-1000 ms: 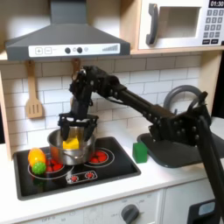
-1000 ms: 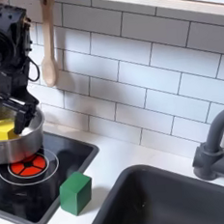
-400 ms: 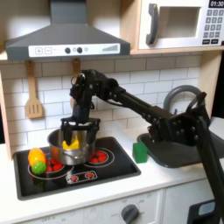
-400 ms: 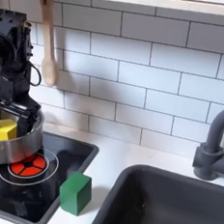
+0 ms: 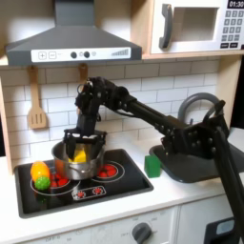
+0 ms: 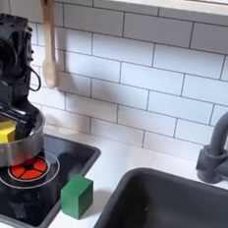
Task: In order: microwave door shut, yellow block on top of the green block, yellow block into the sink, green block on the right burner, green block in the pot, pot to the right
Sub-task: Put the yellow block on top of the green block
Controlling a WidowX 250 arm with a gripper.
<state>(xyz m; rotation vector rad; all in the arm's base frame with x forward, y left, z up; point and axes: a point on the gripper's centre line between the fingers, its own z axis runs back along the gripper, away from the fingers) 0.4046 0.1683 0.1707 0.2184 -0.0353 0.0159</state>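
The gripper [image 5: 84,134] hung over the pot [image 5: 73,160], its fingers spread, gripping nothing; the yellow block [image 6: 3,132] lay in the pot between the fingers. The first exterior view alone showed the microwave door [image 5: 192,26] shut, up to the gripper's right. The green block [image 6: 78,196] stood apart on the counter beside the sink [image 6: 184,208].

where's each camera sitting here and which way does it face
First exterior view: in front of the toy kitchen, facing the tiled wall; shows the arm, the gripper above the pot, and the microwave door.
Second exterior view: closer, looking along the counter; shows the gripper and the sink.
Both show the yellow block in the pot and the green block.
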